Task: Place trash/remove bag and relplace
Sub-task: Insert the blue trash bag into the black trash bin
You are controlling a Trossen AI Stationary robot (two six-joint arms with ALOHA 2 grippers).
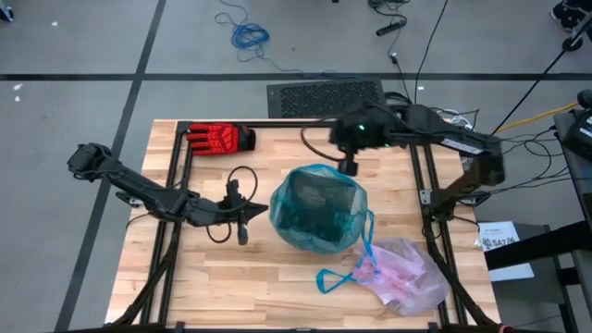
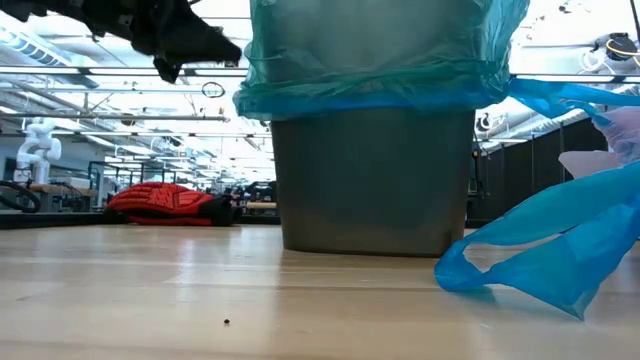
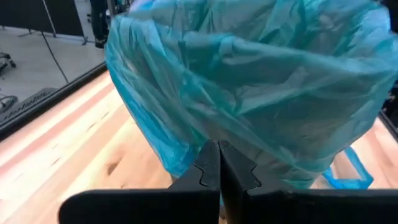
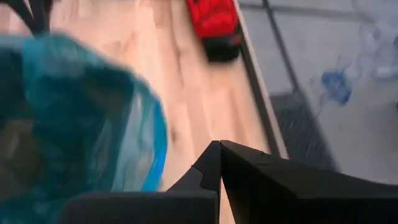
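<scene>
A grey bin [image 2: 375,180] stands mid-table, lined with a teal-green plastic bag [image 1: 319,208] folded over its rim. The pale pink-white bag [image 1: 407,275] lies crumpled on the table to the bin's near right, and the teal-green bag's blue drawstring loop [image 1: 344,273] trails on the wood. No trash shows. My left gripper [image 1: 250,215] is shut at the bin's left side, fingertips [image 3: 217,163] right at the teal liner. My right gripper [image 1: 350,159] is shut and hangs above the bin's far rim, holding nothing. My left gripper comes level from the table's left, its shut fingertips at the teal-green liner's outer side [image 3: 236,134] below the rim. I cannot tell whether they touch the plastic or have any of it between them.
A red glove [image 1: 220,137] lies at the table's far left corner. A black frame [image 1: 176,185] runs along the table's left, far and right sides. Bare wood shows at the near left [image 1: 213,287].
</scene>
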